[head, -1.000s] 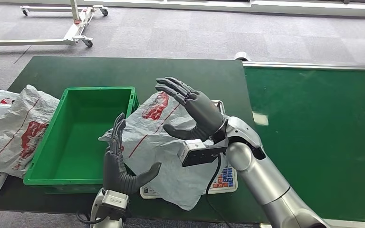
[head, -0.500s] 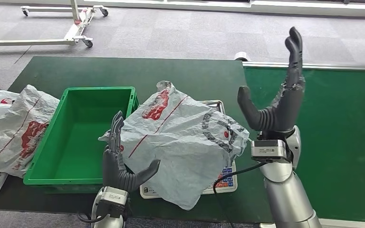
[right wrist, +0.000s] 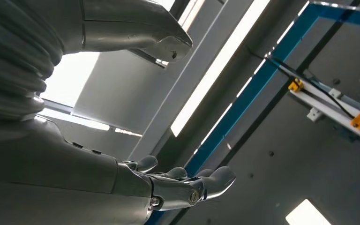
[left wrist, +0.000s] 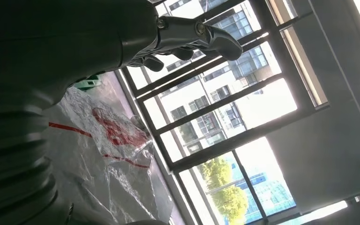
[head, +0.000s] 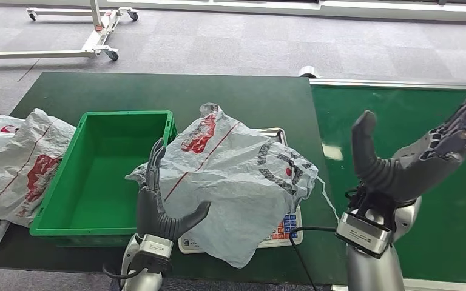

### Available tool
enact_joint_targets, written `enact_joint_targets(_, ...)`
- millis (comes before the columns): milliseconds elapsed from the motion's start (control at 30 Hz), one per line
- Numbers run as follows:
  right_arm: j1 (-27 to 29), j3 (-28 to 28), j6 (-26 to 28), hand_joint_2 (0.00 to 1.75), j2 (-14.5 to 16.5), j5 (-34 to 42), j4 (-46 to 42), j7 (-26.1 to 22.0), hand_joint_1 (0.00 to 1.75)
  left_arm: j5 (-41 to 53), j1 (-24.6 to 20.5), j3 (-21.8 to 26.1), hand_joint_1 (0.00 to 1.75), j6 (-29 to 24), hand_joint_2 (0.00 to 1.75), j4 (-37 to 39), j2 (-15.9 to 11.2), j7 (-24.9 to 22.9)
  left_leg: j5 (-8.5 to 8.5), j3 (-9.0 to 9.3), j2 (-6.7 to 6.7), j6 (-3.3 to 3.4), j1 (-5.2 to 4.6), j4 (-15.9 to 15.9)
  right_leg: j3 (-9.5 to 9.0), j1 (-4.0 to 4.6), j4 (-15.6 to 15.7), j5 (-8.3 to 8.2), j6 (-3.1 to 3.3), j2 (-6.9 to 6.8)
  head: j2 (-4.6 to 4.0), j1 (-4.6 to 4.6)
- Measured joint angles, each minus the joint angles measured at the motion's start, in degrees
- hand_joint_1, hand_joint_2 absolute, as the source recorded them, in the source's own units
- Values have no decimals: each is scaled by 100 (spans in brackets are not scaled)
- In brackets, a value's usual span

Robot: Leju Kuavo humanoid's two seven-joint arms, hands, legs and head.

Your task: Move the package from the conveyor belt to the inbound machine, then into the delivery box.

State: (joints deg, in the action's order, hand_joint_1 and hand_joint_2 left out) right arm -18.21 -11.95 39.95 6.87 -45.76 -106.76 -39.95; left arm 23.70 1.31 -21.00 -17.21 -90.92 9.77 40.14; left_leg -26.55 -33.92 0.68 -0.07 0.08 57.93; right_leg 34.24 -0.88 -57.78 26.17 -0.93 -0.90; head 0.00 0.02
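The package point(head: 236, 170), a crumpled white plastic bag with red print, lies on the inbound machine point(head: 286, 229), a flat scale with a keypad. My left hand point(head: 158, 206) stands open at the bag's near left edge, fingers up and thumb reaching over the bag's edge, holding nothing. In the left wrist view the package point(left wrist: 103, 154) lies just past my left hand point(left wrist: 122, 37). My right hand point(head: 412, 160) is raised over the green conveyor belt point(head: 388, 103), open, palm up, apart from the bag. The right wrist view shows my right hand point(right wrist: 122, 183) spread against the ceiling.
The green delivery box point(head: 60, 176) sits left of the scale and looks to hold nothing. Two more white bags point(head: 18, 163) lie left of the box. All stand on a dark green table point(head: 158, 91). A white wheeled frame point(head: 91, 36) stands on the floor beyond.
My right hand has left its place above the package and swung right over the belt, turning palm up. My left hand has edged slightly closer to the bag.
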Motion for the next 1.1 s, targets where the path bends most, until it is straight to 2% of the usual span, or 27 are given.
enact_joint_targets(133,335,16,0,175,342,-73,-471,-1,0,442,-638,2,0,617,175,519,-12,-292,2,1,0,0,0,0,-3,-1,0,-2,1,0,0,2)
enact_joint_targets(300,486,1,-1,175,516,67,-491,-2,0,723,-1258,2,0,1054,175,1362,-25,-387,5,3,-1,-3,0,0,-5,0,0,-5,2,-1,0,2)
enact_joint_targets(567,612,-34,-2,175,599,245,-489,-1,0,1152,-2019,-43,0,1311,175,2766,-33,-379,5,2,-1,-4,0,0,-4,0,-1,-5,2,0,0,2)
enact_joint_targets(867,633,-40,-4,175,627,314,-470,0,0,1717,-2547,-456,0,1894,175,3825,-62,-455,5,1,-1,-4,0,0,-5,0,-1,-5,2,0,0,1)
enact_joint_targets(1000,632,-40,-4,175,627,316,-460,0,0,1828,-2700,-599,171,1951,175,4100,-80,-458,6,2,-1,-3,0,0,-6,0,-1,-5,2,-1,0,1)
enact_joint_targets(1100,633,-40,-4,175,627,318,-456,0,0,1868,-2781,-665,175,1943,175,4212,-97,-453,6,2,-1,-3,0,0,-6,0,-1,-5,2,-1,0,2)
